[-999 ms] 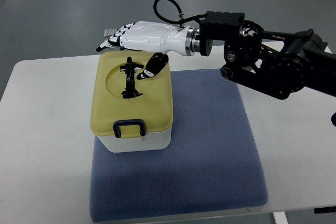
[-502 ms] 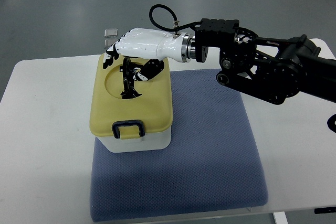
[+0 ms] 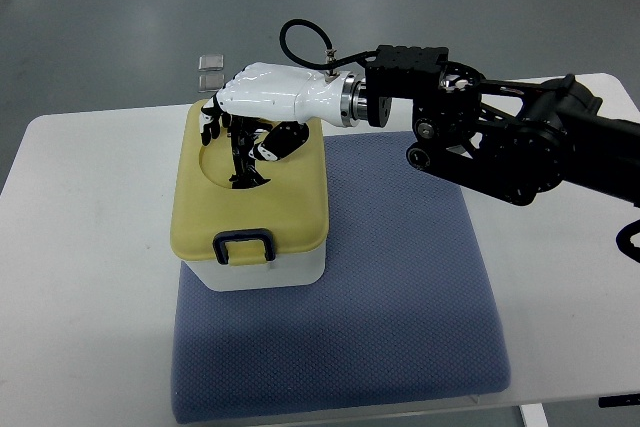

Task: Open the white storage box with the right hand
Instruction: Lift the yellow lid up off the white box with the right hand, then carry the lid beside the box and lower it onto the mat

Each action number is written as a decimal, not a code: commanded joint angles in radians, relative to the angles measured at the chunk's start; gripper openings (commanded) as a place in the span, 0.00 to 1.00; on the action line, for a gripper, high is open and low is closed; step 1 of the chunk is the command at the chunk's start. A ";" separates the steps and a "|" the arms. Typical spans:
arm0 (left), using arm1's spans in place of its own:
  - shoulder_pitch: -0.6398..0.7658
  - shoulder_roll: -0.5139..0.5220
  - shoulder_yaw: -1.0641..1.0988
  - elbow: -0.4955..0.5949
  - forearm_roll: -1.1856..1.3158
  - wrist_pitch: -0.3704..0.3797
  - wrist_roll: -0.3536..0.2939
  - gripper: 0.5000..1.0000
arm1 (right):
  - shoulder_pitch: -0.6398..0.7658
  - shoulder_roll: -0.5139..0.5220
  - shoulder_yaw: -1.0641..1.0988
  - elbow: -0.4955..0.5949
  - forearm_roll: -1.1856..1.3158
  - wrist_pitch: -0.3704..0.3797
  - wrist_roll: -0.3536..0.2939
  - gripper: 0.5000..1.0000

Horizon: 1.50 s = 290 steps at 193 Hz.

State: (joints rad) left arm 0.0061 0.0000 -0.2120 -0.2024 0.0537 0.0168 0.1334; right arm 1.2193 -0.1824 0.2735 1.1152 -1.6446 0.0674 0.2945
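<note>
The right robot hand (image 3: 250,107), white with black fingertips, reaches in from the right side on a black arm (image 3: 500,142) and sits over the far end of the yellow lid (image 3: 250,197), its fingers (image 3: 213,119) curled down around the black handle (image 3: 242,152) that stands upright in the lid's round recess. It looks to be grasping that handle, though how firmly the fingers meet cannot be told from above; the thumb (image 3: 280,139) presses in from the near side, which suits a pull upward to lift the lid. The lid sits closed on the one white storage box (image 3: 262,272), which stands at the left far part of a single blue mat (image 3: 400,317), presumably there to cushion it and stop it sliding. A black carry handle lies at the lid's near edge, fixed to the lid. The mat lies on the one white table (image 3: 80,277). Beyond the table's far edge, two small pale squares (image 3: 210,69) show on the grey floor. No left hand is in sight.
</note>
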 commanded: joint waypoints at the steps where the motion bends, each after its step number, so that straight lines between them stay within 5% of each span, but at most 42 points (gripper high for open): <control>1: 0.000 0.000 0.000 0.000 0.000 0.000 0.000 1.00 | -0.004 0.001 0.000 0.000 -0.003 0.000 0.000 0.02; 135: 0.002 0.000 0.000 0.003 0.000 0.002 0.000 1.00 | 0.059 -0.034 0.023 0.006 0.006 0.002 0.020 0.00; 205: 0.002 0.000 0.000 0.001 0.000 0.000 0.000 1.00 | 0.143 -0.213 0.058 0.041 0.031 0.012 0.066 0.00; 290: 0.002 0.000 0.002 -0.002 0.000 0.000 0.000 1.00 | 0.066 -0.535 0.042 0.051 0.035 0.011 0.189 0.00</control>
State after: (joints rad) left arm 0.0077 0.0000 -0.2102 -0.2042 0.0537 0.0173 0.1334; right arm 1.3299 -0.6515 0.3210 1.1675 -1.6099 0.0797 0.4592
